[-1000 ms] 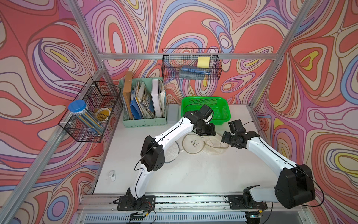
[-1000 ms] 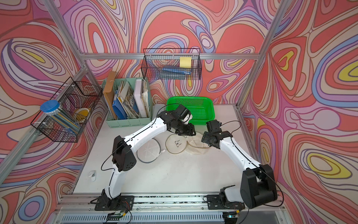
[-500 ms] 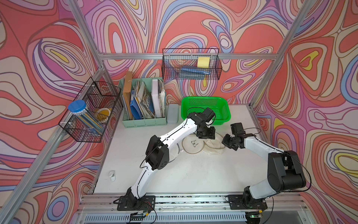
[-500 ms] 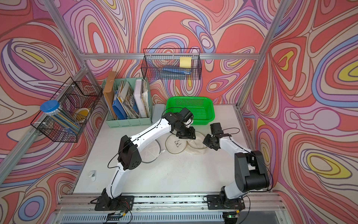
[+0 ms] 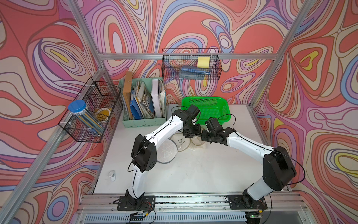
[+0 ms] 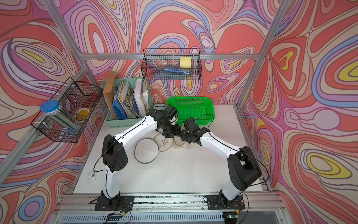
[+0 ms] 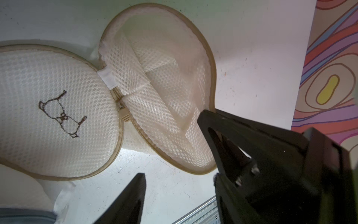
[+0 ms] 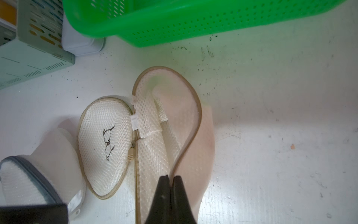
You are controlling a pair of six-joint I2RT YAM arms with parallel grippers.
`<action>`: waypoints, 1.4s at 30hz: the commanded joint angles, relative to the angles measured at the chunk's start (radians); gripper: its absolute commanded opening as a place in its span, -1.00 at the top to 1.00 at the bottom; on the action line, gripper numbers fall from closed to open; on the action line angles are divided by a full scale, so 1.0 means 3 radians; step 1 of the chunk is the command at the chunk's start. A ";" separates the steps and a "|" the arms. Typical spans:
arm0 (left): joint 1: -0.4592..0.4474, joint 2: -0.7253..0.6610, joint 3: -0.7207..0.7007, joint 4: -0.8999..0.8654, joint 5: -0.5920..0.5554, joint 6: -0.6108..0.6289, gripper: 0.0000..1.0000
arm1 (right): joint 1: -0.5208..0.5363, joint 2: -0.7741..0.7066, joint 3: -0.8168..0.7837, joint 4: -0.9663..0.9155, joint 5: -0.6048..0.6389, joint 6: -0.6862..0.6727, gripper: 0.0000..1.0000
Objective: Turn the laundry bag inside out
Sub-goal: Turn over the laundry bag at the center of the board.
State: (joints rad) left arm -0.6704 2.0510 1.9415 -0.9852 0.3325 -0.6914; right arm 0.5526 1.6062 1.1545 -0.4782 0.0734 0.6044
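The laundry bag [image 8: 151, 147] is cream mesh with a tan rim and lies unzipped on the white table. Its round end panel with a small brown embroidered figure [image 7: 58, 112] lies flat beside the open mouth. My right gripper [image 8: 170, 177] is shut on the tan rim of the mouth and lifts it on edge; in both top views it [image 5: 203, 136] sits just right of the bag [image 5: 197, 143]. My left gripper [image 7: 179, 175] hovers open over the bag, with nothing between its fingers. In a top view the left gripper [image 6: 171, 134] almost meets the right gripper [image 6: 183, 138].
A grey-rimmed white mesh bag stands left of the cream one. The green basket [image 5: 225, 113] stands close behind both grippers, with a mint file organiser [image 5: 143, 122] at the back left. A small white object [image 5: 112, 174] lies near the table's left edge.
My right gripper has moved left to the bag and shut on its rim. My left gripper has shifted a little left and opened slightly wider.
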 commanded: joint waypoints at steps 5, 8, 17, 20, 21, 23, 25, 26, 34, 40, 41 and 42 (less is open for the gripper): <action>0.0116 0.0069 -0.0115 0.0254 0.0293 -0.0405 -0.42 | 0.0096 -0.0045 -0.0122 0.0315 -0.0129 -0.0206 1.00; 0.0118 0.0168 -0.0111 0.0497 0.0517 -0.0482 -0.43 | 0.0119 -0.0106 -0.0272 0.0519 -0.0242 -0.0308 1.00; 0.0091 0.0641 0.0200 0.0646 0.0854 -0.0604 -0.28 | 0.0117 -0.0164 -0.0396 0.0681 -0.0364 -0.0486 1.00; 0.0092 0.0732 0.0223 0.0668 0.0913 -0.0625 -0.15 | 0.0118 -0.0160 -0.0394 0.0679 -0.0331 -0.0486 1.00; 0.0089 0.0741 0.0215 0.0684 0.0928 -0.0625 -0.09 | 0.0119 -0.0156 -0.0397 0.0666 -0.0316 -0.0492 1.00; 0.0078 0.0736 0.0173 0.0745 0.0938 -0.0634 0.22 | 0.0120 -0.0159 -0.0396 0.0663 -0.0307 -0.0495 1.00; 0.0078 0.0726 0.0154 0.0809 0.0975 -0.0675 0.66 | 0.0117 -0.0158 -0.0406 0.0670 -0.0302 -0.0489 1.00; 0.0079 0.0722 0.0162 0.0809 0.0969 -0.0681 0.77 | 0.0120 -0.0163 -0.0400 0.0650 -0.0296 -0.0478 0.98; 0.0097 0.0567 0.0165 0.0735 0.0959 -0.0666 1.00 | 0.0095 -0.0708 -0.0528 0.0371 -0.0060 -0.0450 0.02; 0.0108 0.0388 0.0186 0.0722 0.1033 -0.0702 1.00 | -0.0371 -0.1042 -0.0820 0.0319 -0.0593 -0.0179 0.10; 0.0108 0.0345 0.0191 0.0718 0.1053 -0.0707 1.00 | -0.0499 -0.1041 -0.0920 0.0421 -0.0759 -0.0113 0.13; 0.0108 0.0308 0.0186 0.0717 0.1064 -0.0707 1.00 | -0.0623 -0.1031 -0.1006 0.0513 -0.0930 -0.0033 0.14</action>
State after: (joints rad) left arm -0.6369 2.2215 1.9797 -0.7570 0.6247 -0.8955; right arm 0.4454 1.2785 0.9276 -0.3428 -0.0704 0.5232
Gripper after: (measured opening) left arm 0.064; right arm 0.437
